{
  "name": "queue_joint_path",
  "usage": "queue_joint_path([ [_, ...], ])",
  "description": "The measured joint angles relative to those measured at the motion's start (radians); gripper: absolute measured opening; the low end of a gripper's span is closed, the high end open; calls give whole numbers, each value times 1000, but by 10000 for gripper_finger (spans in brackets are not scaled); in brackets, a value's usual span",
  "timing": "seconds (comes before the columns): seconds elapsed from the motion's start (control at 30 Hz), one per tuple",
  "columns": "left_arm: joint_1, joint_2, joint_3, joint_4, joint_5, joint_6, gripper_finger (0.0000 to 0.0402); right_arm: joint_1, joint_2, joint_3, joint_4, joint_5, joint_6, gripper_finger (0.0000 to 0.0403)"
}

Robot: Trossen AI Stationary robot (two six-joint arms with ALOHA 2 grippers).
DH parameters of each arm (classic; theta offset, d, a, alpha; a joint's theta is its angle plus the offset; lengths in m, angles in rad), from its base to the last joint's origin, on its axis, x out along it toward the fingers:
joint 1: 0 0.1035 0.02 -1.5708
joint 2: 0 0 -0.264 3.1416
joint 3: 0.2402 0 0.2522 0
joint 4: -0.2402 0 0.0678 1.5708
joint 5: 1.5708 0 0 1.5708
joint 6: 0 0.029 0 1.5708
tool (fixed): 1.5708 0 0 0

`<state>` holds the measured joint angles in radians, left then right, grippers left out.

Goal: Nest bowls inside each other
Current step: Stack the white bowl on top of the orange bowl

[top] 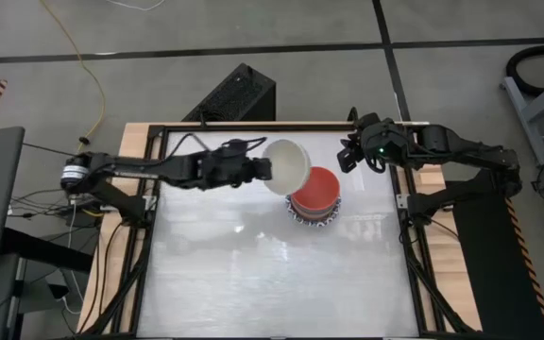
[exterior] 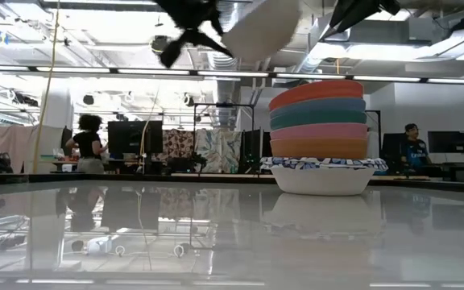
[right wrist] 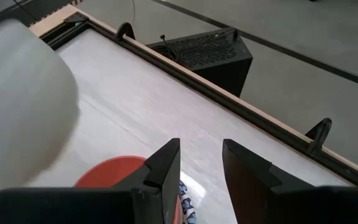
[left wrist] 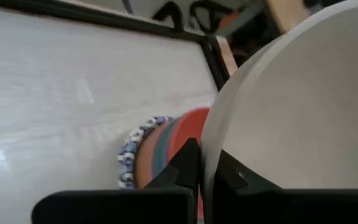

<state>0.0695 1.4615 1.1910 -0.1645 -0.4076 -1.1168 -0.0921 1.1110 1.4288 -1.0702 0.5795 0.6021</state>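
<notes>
A stack of several nested bowls [top: 314, 198] stands on its white, blue-patterned bottom bowl [exterior: 322, 173] at the table's far middle, with a red bowl [top: 319, 186] on top. A cream bowl [top: 287, 162] hangs in the air just left of and above the stack, with my left gripper [top: 265, 170] shut on it. It also shows in the low view [exterior: 260, 28] and the right wrist view [right wrist: 17, 106]. My right gripper [top: 348, 157] hovers open and empty over the table's far right, beside the stack. My left gripper pinches the cream bowl's rim [left wrist: 209, 155] on the side facing the table's left, one finger [left wrist: 188, 165] outside the wall and one inside. The fingers reach in from the table's left, slanting a little down. The bowl is lifted clear and tilted, its hollow partly upward.
A black frame [top: 159, 132] runs around the white tabletop [top: 272, 274], which is bare from the stack to the near edge. A black box [top: 234, 94] stands on the floor beyond the far edge. People show in the room behind [exterior: 87, 141].
</notes>
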Motion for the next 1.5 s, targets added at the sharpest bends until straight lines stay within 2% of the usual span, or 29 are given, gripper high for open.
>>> queue_joint_path([
  [0.2,28,176,181,-151,67,34,0,0,0,0,-5,7,-6,140],
  [0.37,45,299,283,-162,163,62,0,0,0,0,-17,6,-6,140],
  [0.57,43,406,370,-202,199,92,0,1,0,0,-31,-6,-7,140],
  [0.83,44,425,401,-245,168,105,0,-2,14,-11,-73,-105,2,140],
  [1.1,42,425,401,-253,190,107,0,58,8,-134,75,-108,-76,140],
  [1.3,42,425,401,-254,190,111,0,93,7,-205,148,-107,-76,140],
  [1.5,42,425,401,-268,192,111,0,129,6,-255,144,-104,-24,140],
])
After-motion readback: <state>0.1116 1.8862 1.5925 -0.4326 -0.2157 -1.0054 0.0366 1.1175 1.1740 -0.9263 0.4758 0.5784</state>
